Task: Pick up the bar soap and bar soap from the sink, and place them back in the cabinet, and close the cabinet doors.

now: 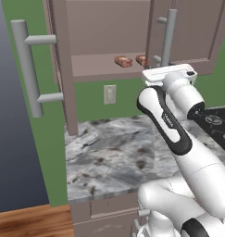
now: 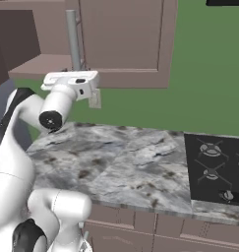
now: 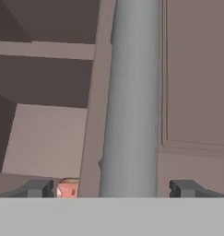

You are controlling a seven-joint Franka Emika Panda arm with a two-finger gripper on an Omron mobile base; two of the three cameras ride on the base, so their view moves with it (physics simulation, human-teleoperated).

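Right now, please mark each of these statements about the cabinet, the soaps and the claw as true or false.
1. Both bar soaps lie on the cabinet floor. True.
2. The left cabinet door is shut. False: it stands wide open, and its handle juts toward the camera.
3. The claw has its tips apart, on either side of the right door handle. True.
4. A bar soap lies on the stone counter. False: both are inside the cabinet.
5. A stovetop sits to the right on the counter. True.

No text, label, brand, number or sign can be read anywhere.
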